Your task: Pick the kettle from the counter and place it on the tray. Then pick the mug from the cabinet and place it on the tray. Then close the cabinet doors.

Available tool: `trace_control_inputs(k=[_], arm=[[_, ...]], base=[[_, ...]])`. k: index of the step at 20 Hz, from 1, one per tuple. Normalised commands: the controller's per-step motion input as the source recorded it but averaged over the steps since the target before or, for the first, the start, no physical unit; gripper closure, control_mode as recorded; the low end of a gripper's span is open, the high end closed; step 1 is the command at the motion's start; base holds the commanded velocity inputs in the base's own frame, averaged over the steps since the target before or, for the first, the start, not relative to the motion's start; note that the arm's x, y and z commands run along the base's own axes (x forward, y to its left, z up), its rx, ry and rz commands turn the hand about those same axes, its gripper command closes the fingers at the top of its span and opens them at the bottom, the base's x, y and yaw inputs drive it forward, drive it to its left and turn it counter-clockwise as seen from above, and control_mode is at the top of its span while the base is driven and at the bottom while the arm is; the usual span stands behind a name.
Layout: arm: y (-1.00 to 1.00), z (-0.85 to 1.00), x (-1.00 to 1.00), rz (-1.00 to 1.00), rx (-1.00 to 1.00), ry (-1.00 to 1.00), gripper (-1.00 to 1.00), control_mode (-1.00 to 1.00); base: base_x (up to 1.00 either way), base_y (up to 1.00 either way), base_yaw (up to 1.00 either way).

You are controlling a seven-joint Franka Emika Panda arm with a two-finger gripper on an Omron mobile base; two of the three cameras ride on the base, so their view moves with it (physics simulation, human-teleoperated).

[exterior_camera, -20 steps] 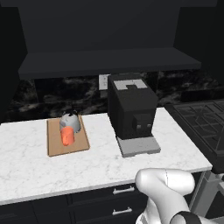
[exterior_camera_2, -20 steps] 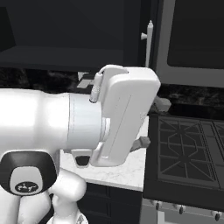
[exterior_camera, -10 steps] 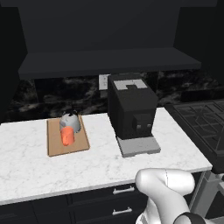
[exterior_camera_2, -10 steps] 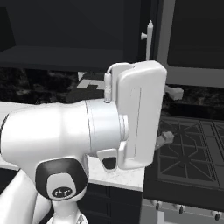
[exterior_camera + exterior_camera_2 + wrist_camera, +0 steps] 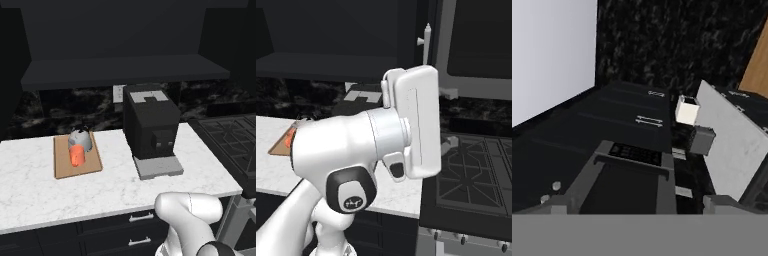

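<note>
Two task items are seen together on the tray in the left base view: the kettle at the tray's far end and the mug just in front of it, close enough that contact cannot be ruled out. The tray lies flat on the counter, left of the coffee machine, well apart from it. Above, the cabinet is presented as a dark shelf with a dark interior; its doors cannot be made out in that view.

From the right base view, most of the counter is hidden by the arm's white body. One corner of the tray is visible at the left edge, with a trace of orange beside it. A vertical silver bar handle is shown above the arm in this view, on a dark panel; whether that panel stands swung out or closed cannot be told. The stove is seen to the right.

In the hand view, a tilted scene of dark drawer fronts with silver handles is recorded, with a grey slab and a strip of wood-coloured surface at the right. The fingertips can be distinguished there; the jaws are taken to be spread wide, with nothing seen between them.
</note>
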Motion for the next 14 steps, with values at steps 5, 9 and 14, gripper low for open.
trace_control_inputs(k=[5, 9, 14], arm=[[0.23, 0.0, 0.29, 0.15, -0.07, 0.09, -1.0, -1.0], [0.3, 0.0, 0.35, 0.17, -0.07, 0.12, -1.0, -1.0], [0.4, 0.0, 0.35, 0.19, -0.07, 0.13, -1.0, -1.0]], base=[[0.0, 0.0, 0.0], [0.0, 0.0, 0.0], [0.0, 0.0, 0.0]])
